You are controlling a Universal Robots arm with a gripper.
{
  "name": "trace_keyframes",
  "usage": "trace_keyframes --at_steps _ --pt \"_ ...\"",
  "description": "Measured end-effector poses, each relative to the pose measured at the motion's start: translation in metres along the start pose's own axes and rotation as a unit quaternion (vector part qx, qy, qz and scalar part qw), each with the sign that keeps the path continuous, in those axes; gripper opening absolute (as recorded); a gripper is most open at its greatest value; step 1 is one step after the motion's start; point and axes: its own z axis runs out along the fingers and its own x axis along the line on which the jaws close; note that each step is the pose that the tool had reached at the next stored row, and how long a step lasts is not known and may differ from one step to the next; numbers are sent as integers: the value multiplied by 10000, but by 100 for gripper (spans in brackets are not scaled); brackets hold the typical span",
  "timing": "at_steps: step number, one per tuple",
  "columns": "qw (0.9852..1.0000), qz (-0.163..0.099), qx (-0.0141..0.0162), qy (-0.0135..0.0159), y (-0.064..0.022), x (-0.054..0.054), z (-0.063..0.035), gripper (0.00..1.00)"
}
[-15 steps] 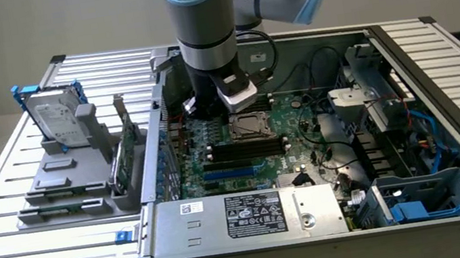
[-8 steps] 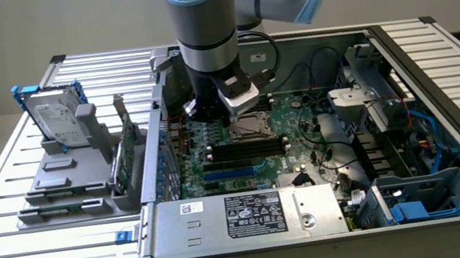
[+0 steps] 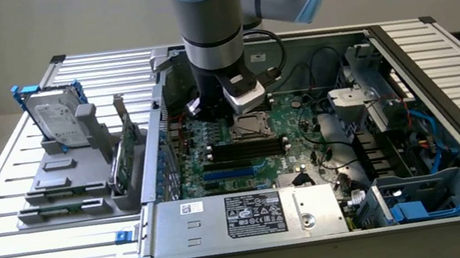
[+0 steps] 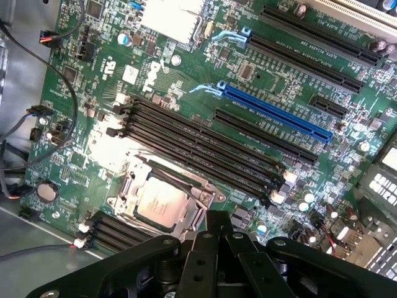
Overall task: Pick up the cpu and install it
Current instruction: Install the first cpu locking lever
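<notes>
While jaws [image 4: 214, 233] sit together, pale silver square cpu [image 4: 159, 203] lies in metal-rimmed socket [image 4: 200, 218], green motherboard [image 4: 186, 81].

I'm seeing a green motherboard [image 4: 186, 81] with black slots and one blue slot [image 4: 276, 115], a pale silver cpu [image 4: 160, 205], and a blue-framed silver hard drive [image 3: 57, 114].
</notes>
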Motion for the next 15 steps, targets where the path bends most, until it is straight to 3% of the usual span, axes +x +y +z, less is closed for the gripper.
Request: trace_keyframes --at_steps 7,15 --pt "10000 -1 -13 -5 44 34 3 11" --pt "10000 2 -23 8 64 12 137 11"
